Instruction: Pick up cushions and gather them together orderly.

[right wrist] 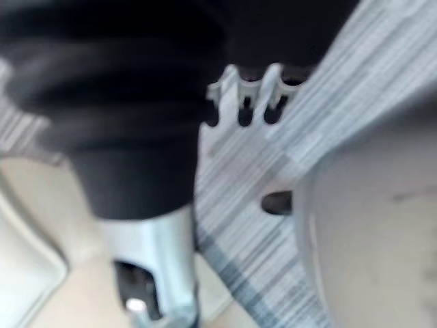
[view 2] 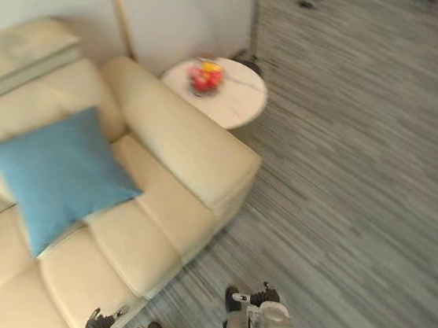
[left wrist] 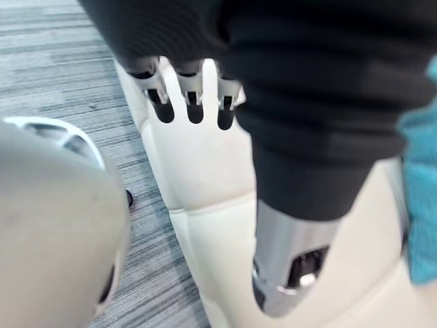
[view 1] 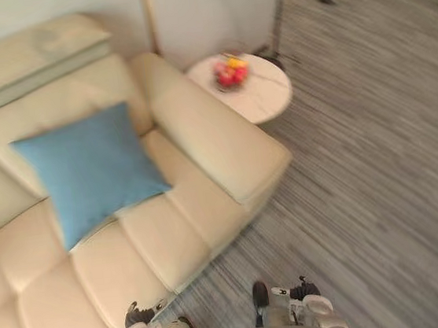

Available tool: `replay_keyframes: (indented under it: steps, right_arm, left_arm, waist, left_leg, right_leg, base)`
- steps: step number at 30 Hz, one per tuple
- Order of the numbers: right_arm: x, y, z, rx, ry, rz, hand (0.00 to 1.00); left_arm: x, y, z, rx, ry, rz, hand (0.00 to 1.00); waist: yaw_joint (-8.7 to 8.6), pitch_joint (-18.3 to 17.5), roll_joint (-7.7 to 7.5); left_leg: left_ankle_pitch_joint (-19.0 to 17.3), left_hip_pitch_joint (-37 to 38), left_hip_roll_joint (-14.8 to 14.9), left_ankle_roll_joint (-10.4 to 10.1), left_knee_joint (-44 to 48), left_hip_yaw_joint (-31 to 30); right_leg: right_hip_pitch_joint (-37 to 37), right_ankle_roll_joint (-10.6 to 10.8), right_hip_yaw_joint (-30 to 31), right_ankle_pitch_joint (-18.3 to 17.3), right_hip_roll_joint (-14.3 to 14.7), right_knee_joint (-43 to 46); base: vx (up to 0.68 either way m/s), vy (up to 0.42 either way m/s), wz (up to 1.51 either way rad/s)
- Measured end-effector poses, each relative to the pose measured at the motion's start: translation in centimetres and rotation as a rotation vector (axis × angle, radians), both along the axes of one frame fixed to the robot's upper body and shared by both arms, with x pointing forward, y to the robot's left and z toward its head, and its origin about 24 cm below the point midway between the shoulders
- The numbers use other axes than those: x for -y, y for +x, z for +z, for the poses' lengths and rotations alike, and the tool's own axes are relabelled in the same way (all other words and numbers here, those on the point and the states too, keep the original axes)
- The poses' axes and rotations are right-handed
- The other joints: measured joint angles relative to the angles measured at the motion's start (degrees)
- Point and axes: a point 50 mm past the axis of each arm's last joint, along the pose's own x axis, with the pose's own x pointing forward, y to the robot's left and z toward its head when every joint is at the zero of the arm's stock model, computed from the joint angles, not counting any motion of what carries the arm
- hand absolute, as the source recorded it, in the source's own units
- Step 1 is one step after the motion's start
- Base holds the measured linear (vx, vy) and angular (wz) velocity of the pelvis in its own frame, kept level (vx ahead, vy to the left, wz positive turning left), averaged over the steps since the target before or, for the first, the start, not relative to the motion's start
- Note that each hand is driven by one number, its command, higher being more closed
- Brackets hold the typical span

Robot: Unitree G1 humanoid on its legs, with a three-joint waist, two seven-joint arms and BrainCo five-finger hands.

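Blue square fabric cushion (view 1: 89, 171) leans on cream leather sofa (view 1: 209, 145), apart from the slack, empty left hand (left wrist: 293, 256) and right hand (right wrist: 156, 263).

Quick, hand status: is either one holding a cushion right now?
Left hand: open, fingers relaxed, holding nothing.
Right hand: open, fingers relaxed, holding nothing.
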Motion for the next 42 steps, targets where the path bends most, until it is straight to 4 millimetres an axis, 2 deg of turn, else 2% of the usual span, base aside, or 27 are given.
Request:
replay_keyframes:
  steps: [1, 2, 6, 7, 8, 9, 10, 11, 13, 14, 15, 20, 21, 23, 25, 26, 27, 28, 29, 30, 31, 33, 35, 37, 38, 39, 42]
  right_arm:
    - [0.8, -0.5, -0.1, -0.016, -0.013, -0.015, 0.00]
    - [1.2, -0.6, -0.1, -0.020, -0.023, -0.017, 0.00]
    - [2.4, -0.9, -0.2, -0.049, -0.047, -0.023, 0.00]
    - [2.6, -0.9, -0.2, -0.052, -0.050, -0.024, 0.00]
    - [3.1, -0.5, 0.1, -0.024, -0.053, -0.046, 0.00]
    - [3.0, -0.7, 0.1, -0.023, -0.054, -0.046, 0.00]
    - [3.0, -0.9, -0.1, -0.036, -0.054, -0.052, 0.00]
    - [3.1, -1.3, -0.2, -0.045, -0.061, -0.064, 0.00]
    - [2.8, -0.9, -0.1, -0.034, -0.054, -0.067, 0.00]
    - [2.6, -1.1, -0.3, -0.045, -0.045, -0.076, 0.00]
    - [2.7, -1.2, -0.3, -0.050, -0.046, -0.083, 0.00]
    - [2.7, -1.9, -0.5, -0.075, -0.049, -0.099, 0.00]
    - [2.5, -1.8, -0.6, -0.073, -0.045, -0.100, 0.00]
    - [2.4, -2.2, -0.7, -0.082, -0.042, -0.103, 0.00]
    - [1.9, -2.9, -1.0, -0.091, -0.021, -0.125, 0.00]
    - [1.6, -3.1, -1.0, -0.090, -0.013, -0.133, 0.00]
    - [1.4, -2.9, -0.9, -0.076, -0.009, -0.134, 0.00]
    - [1.3, -2.4, -0.7, -0.063, -0.009, -0.125, 0.00]
    - [1.4, -1.8, -0.5, -0.045, -0.013, -0.119, 0.00]
    - [1.4, -1.5, -0.4, -0.039, -0.013, -0.116, 0.00]
    - [1.5, -0.6, -0.1, -0.013, -0.019, -0.109, 0.00]
    - [1.1, 0.1, 0.0, 0.003, -0.014, -0.093, 0.00]
    - [0.3, 0.9, 0.1, 0.008, -0.003, -0.054, 0.00]
    - [0.3, 1.1, 0.1, 0.003, -0.002, -0.052, 0.00]
    - [0.5, 0.8, 0.0, -0.003, -0.006, -0.055, 0.00]
    - [1.7, 0.6, 0.1, -0.007, -0.037, -0.061, 0.00]
    - [2.8, 0.4, 0.3, -0.012, -0.064, -0.068, 0.00]
  left_arm:
    - [0.4, 0.0, 0.0, -0.002, -0.006, -0.012, 0.00]
    - [0.4, -0.3, -0.1, -0.009, -0.007, -0.010, 0.00]
    - [0.5, -1.4, -0.6, -0.052, -0.014, -0.008, 0.00]
    - [0.6, -1.9, -0.8, -0.072, -0.020, -0.008, 0.00]
    - [0.8, -2.3, -0.9, -0.087, -0.024, -0.013, 0.00]
    - [0.0, -2.1, -0.7, -0.071, -0.012, 0.009, 0.00]
    - [-0.2, -1.3, -0.4, -0.044, -0.002, 0.005, 0.00]
    - [0.2, -1.2, -0.4, -0.037, -0.010, 0.004, 0.00]
    - [0.4, -1.2, -0.4, -0.030, -0.013, 0.007, 0.00]
    - [0.5, -0.8, -0.2, -0.010, -0.012, 0.008, 0.00]
    - [0.7, -0.8, -0.1, -0.006, -0.015, 0.006, 0.00]
    - [1.2, 0.1, 0.3, 0.041, -0.022, 0.020, 0.00]
    - [1.2, 0.3, 0.4, 0.053, -0.020, 0.016, 0.00]
    - [1.1, 0.3, 0.4, 0.054, -0.017, 0.016, 0.00]
    - [0.5, 0.3, 0.5, 0.051, -0.003, 0.013, 0.00]
    - [0.3, 0.3, 0.5, 0.053, 0.003, 0.011, 0.00]
    - [0.1, 0.4, 0.5, 0.053, 0.009, 0.007, 0.00]
    - [0.1, 0.4, 0.5, 0.040, 0.013, -0.012, 0.00]
    - [0.2, 0.4, 0.4, 0.030, 0.015, -0.038, 0.00]
    - [0.3, 0.4, 0.4, 0.026, 0.016, -0.049, 0.00]
    - [0.4, 0.4, 0.3, 0.019, 0.022, -0.082, 0.00]
    - [0.2, 0.2, 0.2, 0.010, 0.030, -0.088, 0.00]
    - [-0.5, -0.1, 0.2, -0.006, 0.046, -0.089, 0.00]
    - [-1.0, -0.2, 0.2, -0.014, 0.058, -0.091, 0.00]
    - [-1.6, 0.0, 0.3, -0.013, 0.072, -0.091, 0.00]
    - [-1.0, 0.1, 0.1, -0.020, 0.059, -0.096, 0.00]
    - [0.2, 0.3, 0.0, -0.017, 0.033, -0.117, 0.00]
  waist:
    - [-0.48, 0.39, 0.65]
    - [-0.53, 0.77, 0.97]
    - [-0.78, 0.67, 2.76]
    - [-0.50, -0.12, 4.73]
    - [-1.60, 0.21, 4.80]
    - [-2.24, 1.09, 1.76]
    - [-1.25, 2.36, 2.84]
    - [-0.68, 2.44, 3.37]
    - [-0.46, 2.35, 4.18]
    - [0.02, 2.36, 4.18]
    - [0.30, 2.35, 4.26]
    - [2.36, 2.57, 4.28]
    - [3.29, 2.41, 4.13]
    - [3.65, 1.84, 3.83]
    - [3.52, 0.41, 1.08]
    - [3.74, 0.55, 0.59]
    - [3.74, 0.63, -0.29]
    - [3.47, 0.98, -0.14]
    - [3.27, 1.23, 0.12]
    - [3.29, 1.33, 0.28]
    - [2.57, 1.96, 1.40]
    - [2.48, 2.42, 2.13]
    - [2.40, 2.65, 1.60]
    - [2.30, 2.79, 0.61]
    - [1.85, 2.94, -2.03]
    - [2.25, 3.71, 0.87]
    - [1.41, 4.23, 3.30]
  left_leg:
    - [-0.02, 2.60, -0.10, -0.09, -0.36, 3.41]
    - [-0.22, 5.33, -0.74, -0.47, -0.42, 4.66]
    - [-2.74, 9.17, 0.23, -1.89, -0.82, 3.78]
    - [-4.90, 8.86, 2.75, -0.50, 0.07, 3.99]
    - [-9.88, 8.20, 5.56, -2.08, 6.79, 4.58]
    - [-10.89, 8.42, 6.04, -2.89, 14.28, 4.65]
    - [-9.62, 6.19, 9.93, 0.34, 24.99, 0.64]
    - [-6.30, 1.74, 11.46, 3.81, 34.17, -6.11]
    - [-8.27, -3.32, 7.78, 0.95, 38.93, -13.26]
    - [-9.29, -6.80, 3.78, 0.70, 38.16, -17.08]
    - [-9.39, -8.37, 2.38, 0.89, 37.01, -18.50]
    - [-8.42, -15.15, -4.38, -0.29, 19.93, -27.39]
    - [-5.68, -15.68, -6.08, -1.44, 12.10, -31.23]
    - [-0.20, -15.15, -7.08, -0.06, 10.08, -33.89]
    - [-1.52, -13.54, -7.45, 1.79, 10.94, -28.71]
    - [-2.37, -12.66, -7.48, 2.32, 11.02, -27.00]
    - [-3.44, -11.17, -7.56, 3.19, 10.81, -25.00]
    - [-5.10, -8.15, -7.46, 4.15, 10.44, -22.24]
    - [-5.58, -5.75, -7.18, 4.63, 9.89, -20.04]
    - [-5.59, -4.70, -7.10, 4.65, 9.47, -19.21]
    - [-5.59, -1.51, -6.26, 4.65, 7.97, -17.69]
    - [-5.58, 1.88, -5.36, 4.63, 5.47, -15.77]
    - [-5.42, 4.79, -4.75, 4.36, 2.75, -13.18]
    - [-5.53, 5.46, -5.44, 3.65, 2.48, -12.17]
    - [-6.19, 6.35, -7.56, 2.38, 2.86, -12.07]
    - [-7.28, 7.14, -6.23, 0.72, 3.13, -12.72]
    - [-7.40, 5.12, -4.01, 0.55, 8.19, -13.70]
  right_leg:
    - [0.20, -1.84, -9.37, -3.93, -2.47, 4.48]
    - [1.39, -1.47, -12.79, -3.99, -3.46, 6.41]
    - [-1.70, 0.49, -5.29, -9.38, 1.12, 9.49]
    - [-2.50, 0.05, -6.06, -12.10, 2.28, 12.02]
    - [-4.47, -1.95, -4.18, -18.25, 0.46, 25.37]
    - [-2.12, 2.74, -1.09, -24.64, -1.16, 27.70]
    - [-1.06, 2.92, 1.35, -25.16, 1.39, 28.57]
    - [1.31, 1.86, 4.15, -24.35, 4.15, 25.45]
    - [2.86, 0.32, 9.23, -22.90, 6.54, 21.65]
    - [3.84, 0.07, 12.71, -21.72, 7.39, 19.39]
    - [4.47, -0.11, 14.52, -21.39, 8.03, 18.27]
    - [9.23, 0.29, 25.38, -20.42, 11.35, 14.09]
    - [9.36, 0.96, 28.03, -20.80, 11.66, 13.53]
    - [9.97, 2.18, 31.24, -21.56, 11.89, 12.67]
    - [9.79, 4.59, 32.93, -22.75, 9.27, 14.63]
    - [9.00, 5.44, 32.55, -22.73, 8.59, 16.74]
    - [7.87, 8.25, 31.27, -22.60, 7.58, 19.89]
    - [3.98, 14.43, 27.83, -21.73, 5.93, 28.88]
    - [1.22, 15.50, 23.57, -21.69, 3.79, 35.29]
    - [0.12, 15.10, 20.82, -21.78, 2.38, 37.51]
    - [-1.13, 10.93, 9.83, -22.48, -2.34, 40.24]
    - [-1.12, 8.43, 0.49, -22.79, -5.46, 38.19]
    - [-1.78, 6.69, -8.79, -21.73, -6.50, 31.27]
    - [-2.95, 3.85, -12.74, -17.29, -5.68, 23.14]
    - [-3.17, -0.99, -12.85, -10.42, -5.35, 16.70]
    - [-2.50, -1.17, -12.55, -10.85, -4.11, 17.10]
    - [-1.89, -0.53, -11.20, -12.37, -1.12, 15.05]
  base:
    - [0.04, -0.109, -1.46]
    - [0.05, -0.103, -1.45]
    - [0.04, -0.175, -1.46]
    - [0.08, -0.219, -1.23]
    - [0.16, -0.229, -0.85]
    - [0.12, -0.271, -0.65]
    - [0.17, -0.217, -0.96]
    - [0.12, -0.181, -1.23]
    - [0.17, -0.049, -1.52]
    - [0.17, -0.009, -1.56]
    - [0.20, 0.014, -1.46]
    - [0.25, 0.124, -1.30]
    - [0.40, 0.321, -1.69]
    - [0.45, 0.364, -1.59]
    - [0.47, 0.328, -1.20]
    - [0.36, 0.213, -0.91]
    - [0.37, 0.235, -1.10]
    - [0.40, 0.245, -1.18]
    - [0.32, 0.191, -1.02]
    - [0.27, 0.135, -0.82]
    - [0.21, 0.091, -0.56]
    - [0.29, 0.079, -0.59]
    - [0.31, -0.009, -0.68]
    - [0.31, -0.088, -0.47]
    - [0.34, -0.118, -0.54]
    - [0.33, -0.108, -0.51]
    - [0.27, -0.079, -0.48]
